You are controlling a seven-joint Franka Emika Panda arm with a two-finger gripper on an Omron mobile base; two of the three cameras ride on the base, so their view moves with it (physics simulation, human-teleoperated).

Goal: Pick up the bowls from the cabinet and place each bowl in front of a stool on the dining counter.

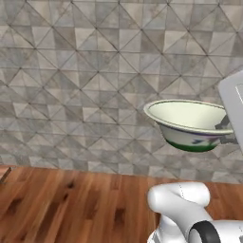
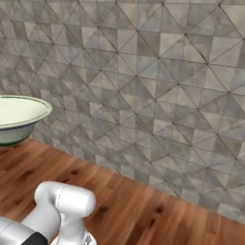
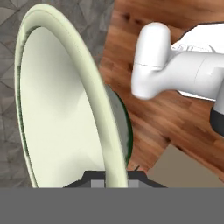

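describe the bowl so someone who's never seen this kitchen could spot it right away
Look above the reddish-brown wooden floor that runs along the grey triangle-tiled wall. There a wide bowl hangs in the air, gripped at its rim by the gripper of the white arm. It has a cream-pale green inside, a flared rim and a dark green band low on its outside.

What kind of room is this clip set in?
Most likely a rendered kitchen or dining area: a glossy reddish-brown wooden floor runs along a grey triangle-patterned tile wall, and the tool holds a pale ceramic bowl above it.
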